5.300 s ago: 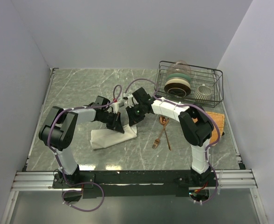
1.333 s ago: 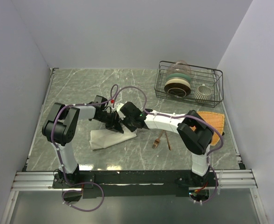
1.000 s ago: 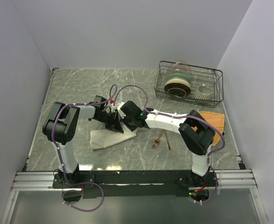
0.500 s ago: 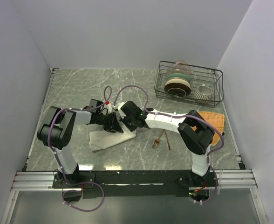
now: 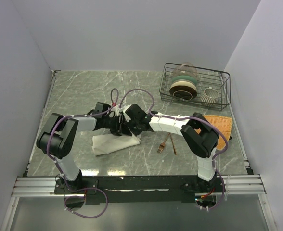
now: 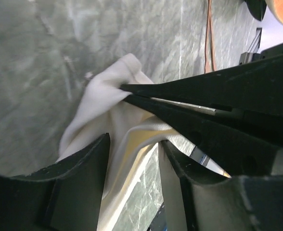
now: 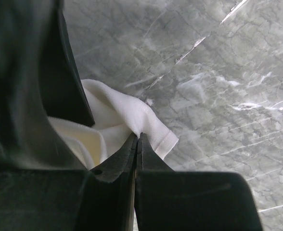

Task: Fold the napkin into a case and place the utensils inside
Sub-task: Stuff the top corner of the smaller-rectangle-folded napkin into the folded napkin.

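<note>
Your right gripper (image 7: 138, 138) is pinching a fold of the napkin (image 5: 108, 143), which sits bunched up on the table (image 5: 83, 91) left of centre. Your left gripper (image 6: 134, 142) has its fingers spread, with cloth running between them. The utensils (image 5: 167, 142) lie just off to the napkin's right.

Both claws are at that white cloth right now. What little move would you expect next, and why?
Probably the left gripper closes on the napkin again. Its jaws stand open around the cloth and clamp nothing, while the right gripper is pinched shut on the cloth's edge near a corner. Closing would let the left one help the right one carry that edge over for a fold.
</note>
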Robot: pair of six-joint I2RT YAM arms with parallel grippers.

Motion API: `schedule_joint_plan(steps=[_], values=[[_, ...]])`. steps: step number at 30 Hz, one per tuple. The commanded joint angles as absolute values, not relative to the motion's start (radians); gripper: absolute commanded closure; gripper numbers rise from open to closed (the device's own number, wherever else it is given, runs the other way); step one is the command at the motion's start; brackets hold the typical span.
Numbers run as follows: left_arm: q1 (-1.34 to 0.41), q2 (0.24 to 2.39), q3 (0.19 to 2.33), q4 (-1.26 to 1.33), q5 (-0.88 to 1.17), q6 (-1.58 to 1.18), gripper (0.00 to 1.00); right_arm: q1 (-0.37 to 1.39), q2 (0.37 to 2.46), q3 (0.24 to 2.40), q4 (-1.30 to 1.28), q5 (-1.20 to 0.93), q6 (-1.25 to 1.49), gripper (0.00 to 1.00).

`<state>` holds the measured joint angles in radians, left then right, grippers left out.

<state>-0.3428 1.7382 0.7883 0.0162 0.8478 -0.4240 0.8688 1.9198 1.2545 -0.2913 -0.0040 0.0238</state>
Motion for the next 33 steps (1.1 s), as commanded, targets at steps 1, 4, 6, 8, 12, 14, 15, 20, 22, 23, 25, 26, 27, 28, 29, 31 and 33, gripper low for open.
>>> schedule_joint_plan(steps=[1,4,6,8,12,14,15,20,22,23,25,26,27,28,29,31,33], values=[[-0.367,1.718,0.796,0.061,0.83,-0.434,0.49,0.859,1.925,1.262,-0.281,0.003,0.048,1.0],[-0.367,1.718,0.781,0.081,0.822,-0.443,0.46,0.859,1.927,1.267,-0.282,0.003,0.049,1.0],[-0.364,1.703,0.769,0.101,0.839,-0.454,0.44,0.858,1.927,1.269,-0.282,0.003,0.048,1.0],[-0.359,1.666,0.744,0.129,0.841,-0.451,0.41,0.859,1.925,1.267,-0.282,0.003,0.046,1.0],[-0.305,1.582,0.655,0.227,0.842,-0.483,0.39,0.856,1.927,1.267,-0.284,0.003,0.044,1.0],[-0.269,1.504,0.626,0.268,0.825,-0.485,0.39,0.851,1.928,1.267,-0.285,0.003,0.046,1.0],[-0.258,1.482,0.621,0.258,0.799,-0.463,0.39,0.851,1.928,1.267,-0.285,0.003,0.049,1.0],[-0.229,1.323,0.629,0.137,0.779,-0.351,0.47,0.845,1.936,1.282,-0.296,-0.028,0.055,1.0],[-0.247,1.248,0.608,0.124,0.822,-0.357,0.54,0.842,1.939,1.29,-0.298,-0.031,0.054,1.0],[-0.277,1.232,0.6,0.12,0.836,-0.367,0.57,0.842,1.939,1.29,-0.298,-0.032,0.054,1.0],[-0.313,1.218,0.569,0.126,0.844,-0.416,0.67,0.838,1.944,1.296,-0.298,-0.041,0.058,1.0],[-0.337,1.219,0.554,0.139,0.838,-0.44,0.71,0.836,1.948,1.301,-0.302,-0.046,0.061,1.0],[-0.35,1.223,0.525,0.159,0.836,-0.489,0.79,0.833,1.951,1.305,-0.305,-0.049,0.064,1.0],[-0.362,1.238,0.516,0.193,0.813,-0.506,0.82,0.83,1.953,1.313,-0.308,-0.055,0.069,1.0],[-0.388,1.247,0.503,0.204,0.801,-0.535,0.86,0.828,1.959,1.316,-0.308,-0.055,0.072,1.0],[-0.405,1.285,0.495,0.248,0.785,-0.566,0.89,0.825,1.965,1.327,-0.313,-0.058,0.074,1.0],[-0.419,1.321,0.495,0.271,0.767,-0.589,0.94,0.824,1.973,1.333,-0.318,-0.061,0.077,1.0]])
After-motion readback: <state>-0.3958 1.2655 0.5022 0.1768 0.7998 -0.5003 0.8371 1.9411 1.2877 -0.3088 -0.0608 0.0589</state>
